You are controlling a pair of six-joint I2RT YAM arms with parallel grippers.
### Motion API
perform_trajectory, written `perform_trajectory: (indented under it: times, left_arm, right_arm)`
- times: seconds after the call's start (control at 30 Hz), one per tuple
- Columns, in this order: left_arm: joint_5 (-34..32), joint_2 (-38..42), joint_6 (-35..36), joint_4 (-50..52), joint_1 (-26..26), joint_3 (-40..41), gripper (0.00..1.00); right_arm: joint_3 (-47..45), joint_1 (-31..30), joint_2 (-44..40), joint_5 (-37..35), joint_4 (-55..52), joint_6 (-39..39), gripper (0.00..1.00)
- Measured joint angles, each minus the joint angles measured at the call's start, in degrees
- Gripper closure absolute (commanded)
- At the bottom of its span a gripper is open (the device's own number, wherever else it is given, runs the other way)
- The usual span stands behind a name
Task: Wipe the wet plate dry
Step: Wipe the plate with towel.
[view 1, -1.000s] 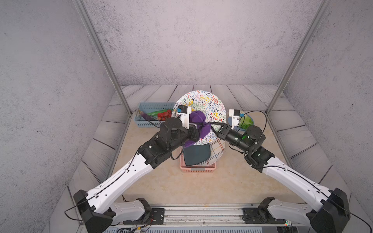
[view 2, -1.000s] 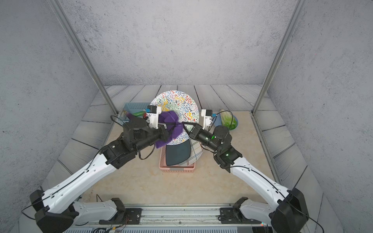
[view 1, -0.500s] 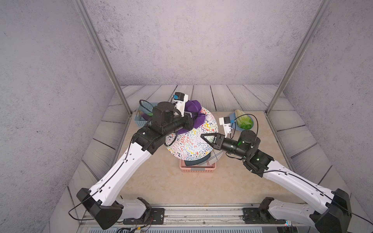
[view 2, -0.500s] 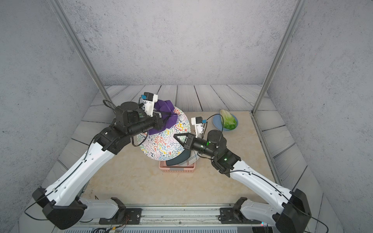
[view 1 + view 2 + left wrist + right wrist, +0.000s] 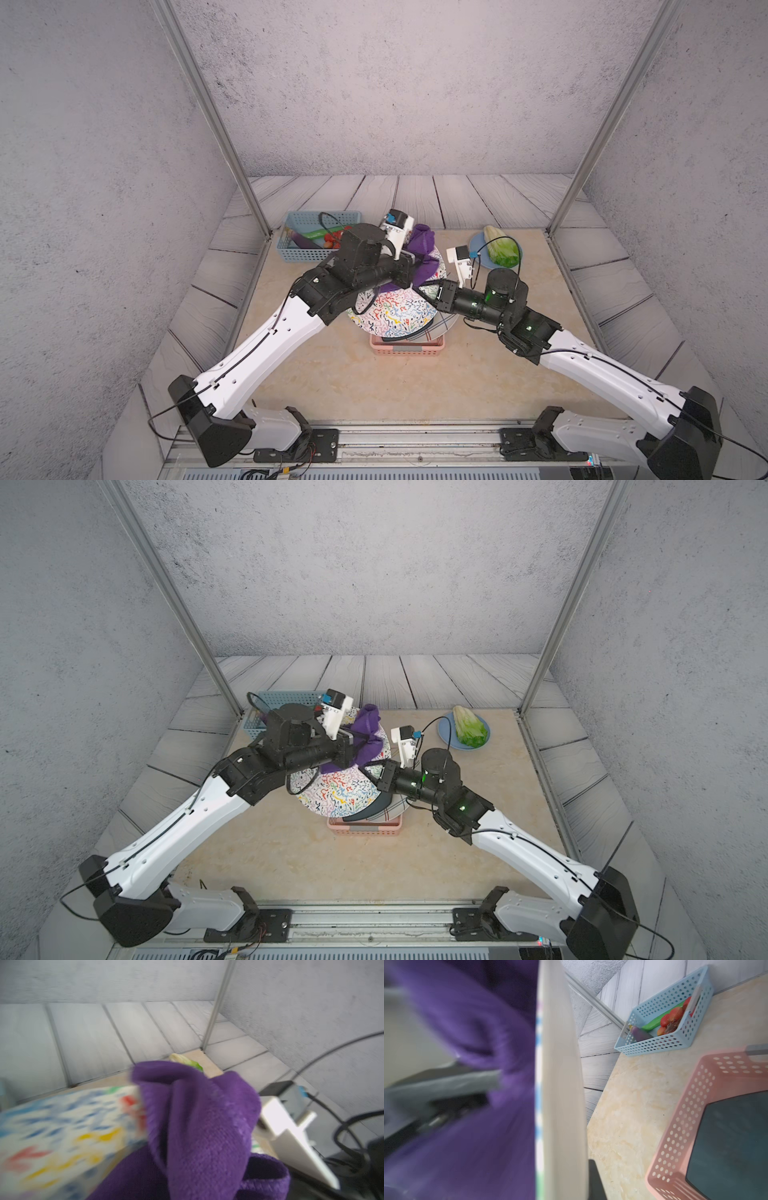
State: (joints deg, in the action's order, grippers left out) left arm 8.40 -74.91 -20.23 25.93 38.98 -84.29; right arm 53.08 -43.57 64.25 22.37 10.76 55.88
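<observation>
The plate (image 5: 390, 313) (image 5: 336, 791), white with coloured squiggles, hangs tilted above the pink basket. My right gripper (image 5: 424, 291) (image 5: 370, 771) is shut on its right rim. In the right wrist view the plate's rim (image 5: 560, 1084) runs edge-on between the jaws. My left gripper (image 5: 413, 266) (image 5: 353, 739) is shut on a purple cloth (image 5: 422, 253) (image 5: 365, 733) that lies bunched against the plate's far edge. In the left wrist view the cloth (image 5: 197, 1126) hides the jaws, with the blurred plate (image 5: 62, 1126) beside it.
A pink basket (image 5: 407, 347) (image 5: 675, 1126) under the plate holds a dark plate (image 5: 726, 1147) and a checked one. At the back left is a blue basket (image 5: 307, 245) (image 5: 664, 1022) of vegetables. A lettuce (image 5: 500, 251) (image 5: 467, 729) lies on a blue dish at the back right.
The plate has tipped from upright, facing the camera, to lying flatter and lower over the pink basket. The cloth moved from the plate's middle to its far edge.
</observation>
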Motion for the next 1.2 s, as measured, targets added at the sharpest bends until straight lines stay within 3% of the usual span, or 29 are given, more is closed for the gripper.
perform_trajectory:
  times: [0.1,0.3,0.53,0.67,0.8,0.97,1.1,1.2]
  left_arm:
    - [-2.64,2.08,-2.19,1.4,-6.51,0.76,1.0]
    - [-2.58,4.26,-5.62,-1.18,-6.97,6.32,1.0]
    - [13.66,12.55,-16.98,-12.35,-7.3,24.04,1.0]
    - [20.63,18.43,-29.55,-17.64,-14.49,28.7,1.0]
    - [25.86,16.0,-47.45,-34.05,-18.18,31.04,1.0]
    - [28.17,6.8,-69.55,-57.46,-15.15,30.67,1.0]
    - [25.51,4.37,-79.47,-67.52,-10.99,27.56,1.0]
    - [22.45,4.9,-82.93,-71.78,-8.2,25.46,1.0]
  right_arm:
    - [0.33,0.48,-0.85,0.31,-0.35,-0.35,1.0]
    - [0.76,2.36,-0.74,-0.57,-1.27,1.66,1.0]
    - [0.02,14.36,-0.96,-1.75,3.19,7.08,1.0]
    - [-2.62,15.93,-3.41,-1.18,16.22,14.58,1.0]
    - [-3.56,15.93,-4.63,1.07,32.09,21.79,1.0]
    - [-4.28,15.67,-1.97,4.98,43.06,27.67,1.0]
    - [-6.56,14.19,0.2,6.49,45.07,29.51,1.0]
    - [-7.89,11.47,1.22,5.99,47.23,30.34,1.0]
